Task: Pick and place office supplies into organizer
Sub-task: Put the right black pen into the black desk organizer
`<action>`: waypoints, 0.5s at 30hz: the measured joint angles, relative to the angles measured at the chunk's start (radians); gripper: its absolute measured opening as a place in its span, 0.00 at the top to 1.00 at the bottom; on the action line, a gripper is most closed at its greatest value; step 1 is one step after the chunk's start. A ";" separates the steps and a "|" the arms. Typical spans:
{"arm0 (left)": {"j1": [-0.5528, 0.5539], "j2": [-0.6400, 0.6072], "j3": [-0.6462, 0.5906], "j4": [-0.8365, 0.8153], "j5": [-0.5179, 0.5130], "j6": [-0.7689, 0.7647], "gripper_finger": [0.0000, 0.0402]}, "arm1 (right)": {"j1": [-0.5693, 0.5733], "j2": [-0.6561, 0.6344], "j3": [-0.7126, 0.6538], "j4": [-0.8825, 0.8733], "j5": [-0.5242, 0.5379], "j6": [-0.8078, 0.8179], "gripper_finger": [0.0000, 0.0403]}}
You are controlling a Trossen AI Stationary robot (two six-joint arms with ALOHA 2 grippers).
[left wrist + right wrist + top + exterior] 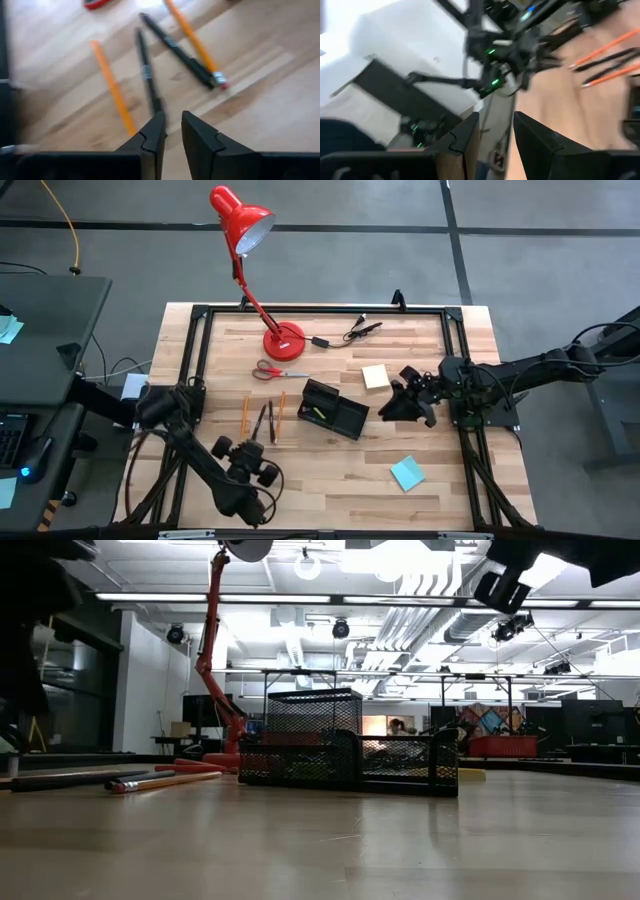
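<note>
The black mesh organizer stands mid-table with something yellow-green in one compartment. To its left lie two orange pencils and two dark pens. The red-handled scissors lie farther back. A pale yellow pad and a teal pad sit right of the organizer. My left gripper hovers near the table's near edge, pointing at the pens, fingers narrowly open and empty. My right gripper hangs above the table just right of the organizer, open and empty.
A red desk lamp stands on its base at the far left of the table, and a black cable with clips lies near the far edge. A black metal frame borders the wooden top. Bare wood lies between the organizer and the near edge.
</note>
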 joint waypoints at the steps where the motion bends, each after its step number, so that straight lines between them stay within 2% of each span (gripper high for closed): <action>1: 0.001 0.016 -0.001 0.019 -0.016 0.001 0.88 | 0.000 0.000 0.000 0.005 0.024 -0.008 0.71; 8: 0.001 0.105 -0.003 0.107 -0.095 0.003 0.94 | 0.000 0.001 0.000 0.011 0.084 -0.087 0.71; 15: 0.003 0.103 -0.009 0.018 -0.128 0.014 0.97 | 0.000 0.012 0.000 -0.030 0.176 -0.033 0.71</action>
